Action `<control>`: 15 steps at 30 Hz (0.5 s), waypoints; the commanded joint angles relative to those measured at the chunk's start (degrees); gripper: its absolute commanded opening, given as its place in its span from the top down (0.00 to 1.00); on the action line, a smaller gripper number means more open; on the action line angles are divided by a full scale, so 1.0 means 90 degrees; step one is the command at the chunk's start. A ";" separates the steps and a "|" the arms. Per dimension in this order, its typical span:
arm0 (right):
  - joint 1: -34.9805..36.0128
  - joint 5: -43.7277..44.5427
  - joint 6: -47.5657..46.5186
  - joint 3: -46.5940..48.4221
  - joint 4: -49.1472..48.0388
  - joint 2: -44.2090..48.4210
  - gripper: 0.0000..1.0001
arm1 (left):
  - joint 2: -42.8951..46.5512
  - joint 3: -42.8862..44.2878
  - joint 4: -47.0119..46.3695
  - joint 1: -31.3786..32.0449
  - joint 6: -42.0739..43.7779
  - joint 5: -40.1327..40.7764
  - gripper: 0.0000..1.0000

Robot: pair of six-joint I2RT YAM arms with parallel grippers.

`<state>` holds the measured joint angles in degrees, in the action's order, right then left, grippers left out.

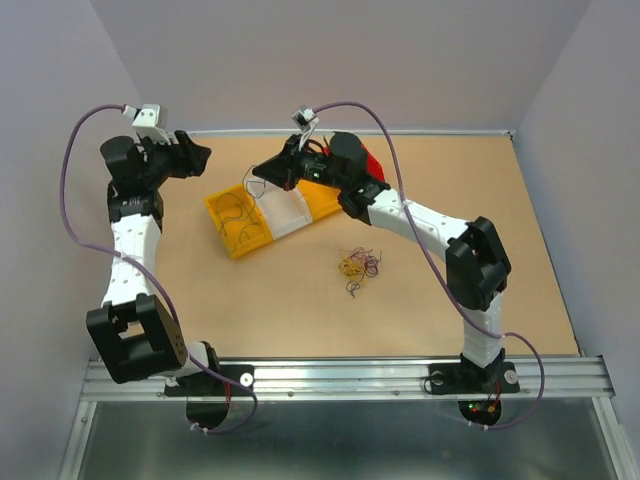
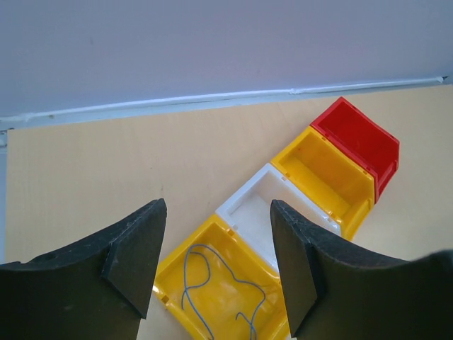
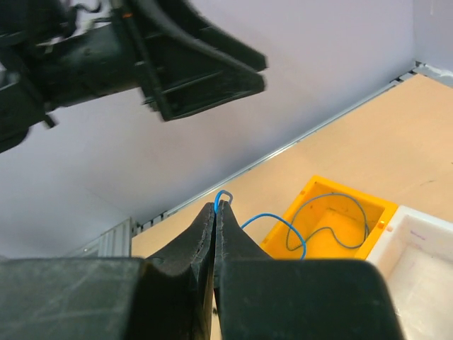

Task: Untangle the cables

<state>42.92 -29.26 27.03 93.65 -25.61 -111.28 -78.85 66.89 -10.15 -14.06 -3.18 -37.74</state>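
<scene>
Mid-table, right of centre, the cable clump (image 1: 358,265) lay loose on the table (image 1: 451,328), and neither arm touched it. Beyond it, toward the far-left corner, the yellow bin (image 1: 238,222) at the left end of the bin row held most of a blue wire (image 3: 271,215). Right gripper (image 3: 219,209) hovered above that bin's far side, jaws pressed together and pinching the wire's end. Left gripper (image 2: 216,212) hung near the far edge, jaws spread, nothing in them. Looked like drop-off: one strand out of the clump, going into a bin. Next move probably called for the right jaws to part over the bin, then a trip back to the clump.
</scene>
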 commanded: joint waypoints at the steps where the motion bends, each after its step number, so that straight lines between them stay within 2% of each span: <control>1: 0.0134 0.0272 -0.0190 0.0824 0.0100 -0.0466 0.99 | 0.0693 -0.0313 0.0259 -0.0165 0.0236 0.0012 0.29; 3: 0.0144 0.0370 -0.0249 0.1224 0.0276 -0.0817 0.99 | 0.0908 -0.0566 0.0240 -0.0195 0.0275 0.0490 0.29; 7: 0.0202 0.0555 -0.0482 0.1908 0.0569 -0.1529 1.00 | 0.1338 -0.1210 -0.0013 -0.0234 0.0509 0.0736 0.29; 11: 0.0261 0.0623 -0.0649 0.2416 0.0784 -0.1950 0.99 | 0.1398 -0.1621 -0.0511 -0.0244 0.0490 0.0532 0.31; 15: 0.0329 0.0643 -0.0678 0.2398 0.0833 -0.2273 0.99 | 0.1349 -0.2090 -0.1097 -0.0322 0.0209 0.0112 0.32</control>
<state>44.64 -24.40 22.65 112.09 -18.44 -130.43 -67.35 50.46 -12.27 -16.25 -0.03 -33.26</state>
